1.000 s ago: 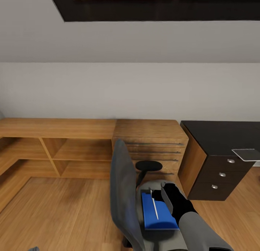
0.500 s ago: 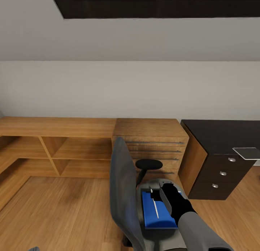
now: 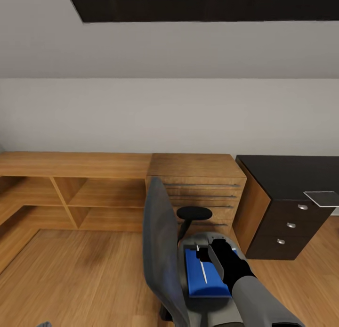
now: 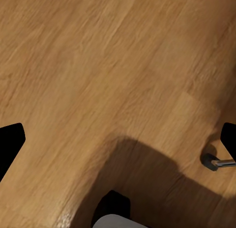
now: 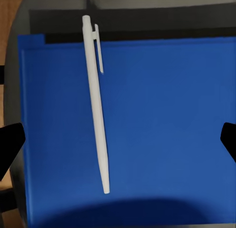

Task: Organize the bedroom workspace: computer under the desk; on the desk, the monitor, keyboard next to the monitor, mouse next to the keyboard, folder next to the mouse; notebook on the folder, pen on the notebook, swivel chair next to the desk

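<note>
The grey swivel chair stands on the wooden floor, left of the black desk. On its seat lies the blue folder, and the white pen rests on top of it. My right gripper hovers just above the folder, open, its black fingertips wide on either side of the pen and touching nothing. My left gripper hangs open over bare floor by a chair castor. A thin grey flat thing overhangs the desk's front edge.
Low wooden shelving and a wooden drawer chest line the grey wall behind the chair. The desk's black drawer unit is to the right. The chair's black armrest rises just beyond the folder. Open floor lies to the left.
The head view has drifted slightly. My right gripper edged a little forward over the folder and stays open; the pen and folder have not moved.
</note>
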You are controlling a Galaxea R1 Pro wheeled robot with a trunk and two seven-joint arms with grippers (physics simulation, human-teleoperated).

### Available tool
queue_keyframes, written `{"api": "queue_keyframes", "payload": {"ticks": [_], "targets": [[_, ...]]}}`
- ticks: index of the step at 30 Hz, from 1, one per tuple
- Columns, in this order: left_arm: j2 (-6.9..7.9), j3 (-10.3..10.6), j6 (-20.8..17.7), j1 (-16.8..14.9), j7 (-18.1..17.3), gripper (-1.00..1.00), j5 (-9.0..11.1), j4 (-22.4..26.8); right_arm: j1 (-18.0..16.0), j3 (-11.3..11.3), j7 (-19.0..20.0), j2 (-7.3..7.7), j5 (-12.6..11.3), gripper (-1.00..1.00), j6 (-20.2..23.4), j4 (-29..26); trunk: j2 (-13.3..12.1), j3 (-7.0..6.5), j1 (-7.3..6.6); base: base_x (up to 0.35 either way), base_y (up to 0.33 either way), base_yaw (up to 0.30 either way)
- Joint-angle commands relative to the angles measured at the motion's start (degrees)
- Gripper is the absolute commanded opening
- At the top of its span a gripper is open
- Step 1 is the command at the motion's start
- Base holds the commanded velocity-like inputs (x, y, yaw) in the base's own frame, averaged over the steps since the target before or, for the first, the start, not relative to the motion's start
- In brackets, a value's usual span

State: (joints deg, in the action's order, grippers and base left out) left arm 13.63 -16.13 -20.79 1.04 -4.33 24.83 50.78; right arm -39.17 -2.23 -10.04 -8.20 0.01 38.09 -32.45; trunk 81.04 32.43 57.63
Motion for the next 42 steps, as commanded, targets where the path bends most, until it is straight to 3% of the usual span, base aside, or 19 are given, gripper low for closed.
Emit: {"api": "queue_keyframes", "payload": {"ticks": [1,5,33,42], "targets": [[-0.03,-0.1,-0.4,0.0,-0.2,1.0,0.3,0.1,0.0,-0.2,-0.2,-0.07,0.0,1.0,0.2,-0.1,0.4,0.23,0.23,0.0,0.0,0.0],[-0.08,-0.1,-0.4,0.0,-0.2,1.0,0.3,0.1,0.0,-0.2,-0.2,-0.07,0.0,1.0,0.2,-0.1,2.1,0.95,1.11,0.0,0.0,0.0],[-0.04,-0.1,-0.4,0.0,-0.2,1.0,0.3,-0.6,0.0,-0.3,-0.4,0.31,0.2,1.0,0.5,0.2,2.1,0.95,1.11,0.0,0.0,0.0],[-0.08,-0.1,-0.4,0.0,-0.2,1.0,0.3,-0.8,-1.8,-0.3,-1.2,0.45,0.2,1.0,6.9,0.1,2.1,0.95,1.11,0.0,0.0,0.0]]}}
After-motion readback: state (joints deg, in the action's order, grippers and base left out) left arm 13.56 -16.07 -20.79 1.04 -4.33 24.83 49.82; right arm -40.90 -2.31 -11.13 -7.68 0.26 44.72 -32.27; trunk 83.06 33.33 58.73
